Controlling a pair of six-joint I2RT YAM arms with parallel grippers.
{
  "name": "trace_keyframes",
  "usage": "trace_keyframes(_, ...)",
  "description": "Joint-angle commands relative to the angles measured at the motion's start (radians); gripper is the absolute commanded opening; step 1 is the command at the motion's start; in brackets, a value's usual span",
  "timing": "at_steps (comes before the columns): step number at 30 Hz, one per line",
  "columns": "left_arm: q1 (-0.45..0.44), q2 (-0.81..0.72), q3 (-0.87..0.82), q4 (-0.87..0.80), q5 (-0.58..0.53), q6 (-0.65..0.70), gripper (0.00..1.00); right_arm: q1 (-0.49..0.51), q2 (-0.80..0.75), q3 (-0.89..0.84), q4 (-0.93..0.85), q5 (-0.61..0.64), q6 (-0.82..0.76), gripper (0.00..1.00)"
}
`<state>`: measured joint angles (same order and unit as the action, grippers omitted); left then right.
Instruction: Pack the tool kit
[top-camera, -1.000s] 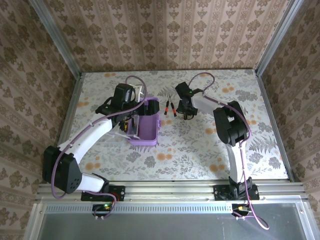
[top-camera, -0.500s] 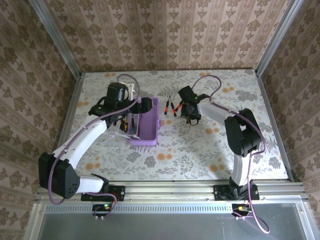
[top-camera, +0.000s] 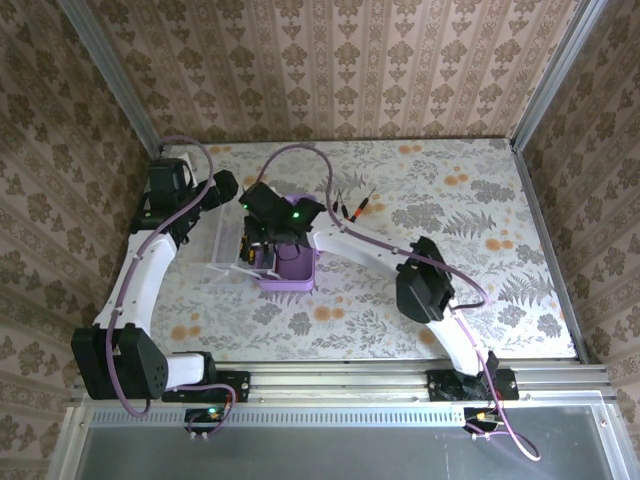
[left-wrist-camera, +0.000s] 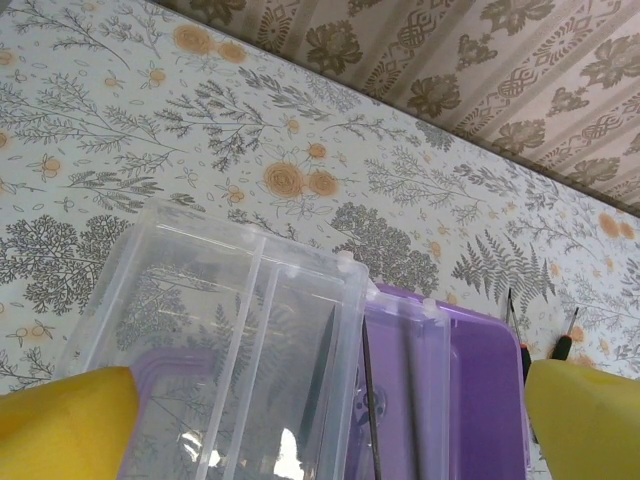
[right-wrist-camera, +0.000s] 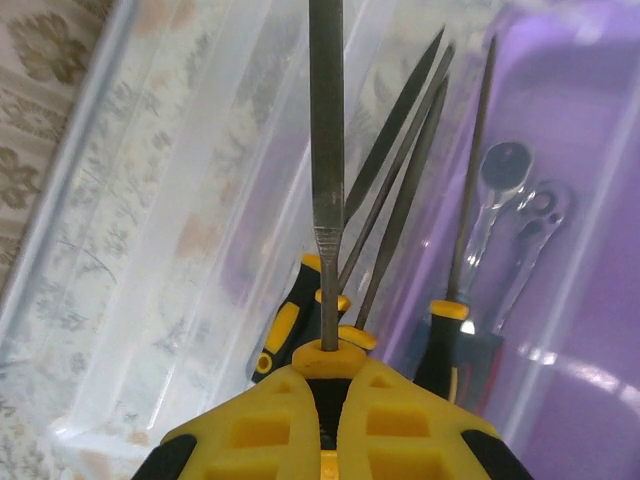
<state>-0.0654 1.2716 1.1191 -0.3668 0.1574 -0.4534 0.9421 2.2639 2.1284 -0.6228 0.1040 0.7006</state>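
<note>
Several tools (right-wrist-camera: 400, 190) lie in the purple case (top-camera: 297, 275). The right hand (right-wrist-camera: 325, 385), clamped on a further tool (right-wrist-camera: 325, 150), hangs over it (left hand (left-wrist-camera: 322, 425) spread wide). Loose screwdrivers (top-camera: 350, 207) wait toward the bench's (top-camera: 480, 280) far edge.

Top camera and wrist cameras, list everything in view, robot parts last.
table: one, floral pattern, beneath everything
case: one, lilac, left of table centre
lid: one, clear, open to the case's left
tools in the case: at least three, black-and-yellow handles
tools on the table: three, orange-red handles, beyond the case
held tool: one, grey shaft, over the case
left gripper: open, beyond the lid
right gripper: yellow fingers, shut on held tool
</note>
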Motion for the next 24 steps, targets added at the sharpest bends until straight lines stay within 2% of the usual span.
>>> trace_keyframes(1, 0.001, -0.028, 0.000, 0.016, 0.015, -0.025, 1.00, -0.005, 0.066, 0.073, -0.077, -0.003, 0.045, 0.07)
trace_keyframes(7, 0.002, -0.031, 0.002, 0.018, 0.027, -0.028, 1.00, -0.005, 0.097, 0.081, -0.084, -0.002, 0.065, 0.09)
trace_keyframes(8, 0.001, -0.032, 0.002, 0.019, 0.031, -0.030, 1.00, -0.005, 0.097, 0.080, -0.087, -0.003, 0.066, 0.10)
trace_keyframes(11, 0.002, -0.034, -0.001, 0.023, 0.033, -0.031, 1.00, -0.005, 0.087, 0.077, -0.090, -0.009, 0.062, 0.24)
trace_keyframes(12, 0.001, -0.034, -0.001, 0.022, 0.034, -0.033, 1.00, -0.005, 0.078, 0.073, -0.088, -0.006, 0.059, 0.25)
trace_keyframes(24, 0.000, -0.017, -0.003, 0.027, 0.052, -0.040, 1.00, -0.028, -0.132, -0.048, -0.051, 0.098, -0.026, 0.28)
